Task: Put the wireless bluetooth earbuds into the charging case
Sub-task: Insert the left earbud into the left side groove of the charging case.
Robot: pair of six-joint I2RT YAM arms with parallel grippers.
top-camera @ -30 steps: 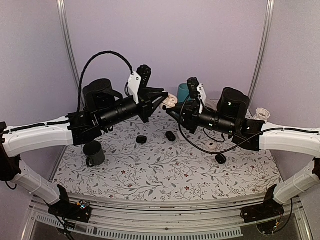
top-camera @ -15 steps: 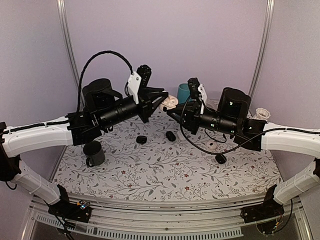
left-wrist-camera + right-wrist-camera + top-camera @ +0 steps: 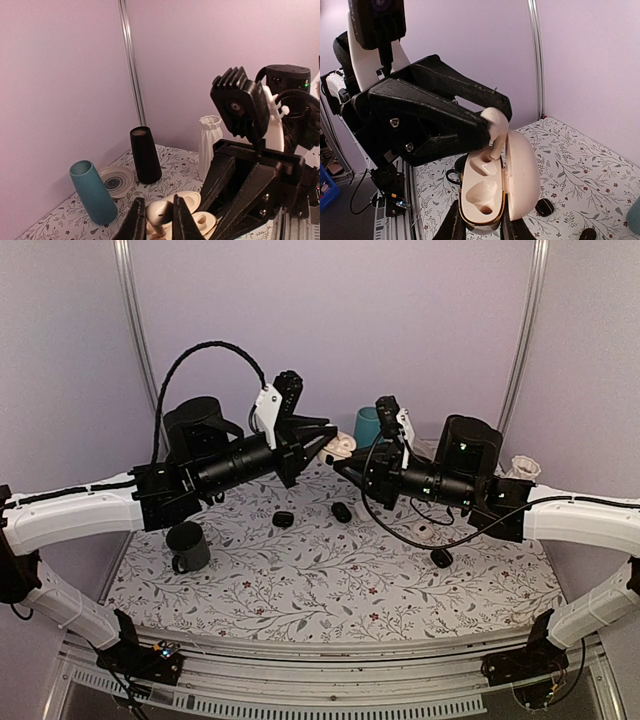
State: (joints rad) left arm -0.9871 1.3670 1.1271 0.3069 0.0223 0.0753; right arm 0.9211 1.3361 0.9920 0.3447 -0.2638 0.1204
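My right gripper [image 3: 482, 223] is shut on the white charging case [image 3: 487, 200], held upright in the air with its lid open to the right. My left gripper [image 3: 156, 204] is shut on a white earbud [image 3: 161, 212]. In the right wrist view the earbud [image 3: 496, 129] is at the upper socket, its stem tip entering it. The lower socket is empty. In the top view both grippers meet above the far middle of the table, with the left gripper [image 3: 322, 440] just above the right gripper [image 3: 345, 468] and the case [image 3: 341, 445] between them.
A teal cup [image 3: 92, 192], a striped plate [image 3: 116, 180], a black cone vase [image 3: 145, 155] and a white ribbed vase [image 3: 210, 142] stand along the back wall. A dark mug [image 3: 187, 545] and small black cases [image 3: 283, 519] [image 3: 342, 512] [image 3: 441, 557] lie on the floral table.
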